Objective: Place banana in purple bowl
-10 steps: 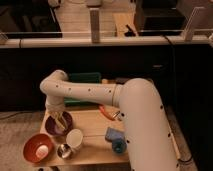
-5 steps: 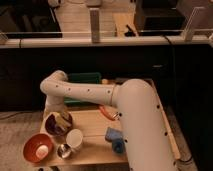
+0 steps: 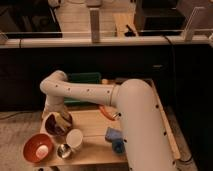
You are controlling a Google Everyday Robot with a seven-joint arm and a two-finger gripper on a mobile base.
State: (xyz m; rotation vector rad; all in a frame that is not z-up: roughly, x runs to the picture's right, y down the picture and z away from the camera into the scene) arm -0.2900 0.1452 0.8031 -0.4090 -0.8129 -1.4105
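A wooden table (image 3: 95,127) fills the lower middle of the frame. On it are two bowls: one purple bowl (image 3: 54,128) at lower left, and one orange bowl (image 3: 36,148) below and left of it. One white cup (image 3: 75,138) stands just right of the bowls, with one small shiny metal cup (image 3: 63,150) beside it. One orange-red long item (image 3: 106,112) and two blue objects (image 3: 115,137) lie further right, partly behind the arm.

One thick white arm (image 3: 135,125) rises from lower right, reaches left to a bent elbow, then drops straight down. Its gripper (image 3: 60,118) hangs over the purple bowl, and whether it is clenched or released cannot be told.

One banana (image 3: 65,120), a small pale tan piece, shows inside the bowl's outline just under the gripper. Whether it is held or resting, and which way its long axis runs, cannot be told.
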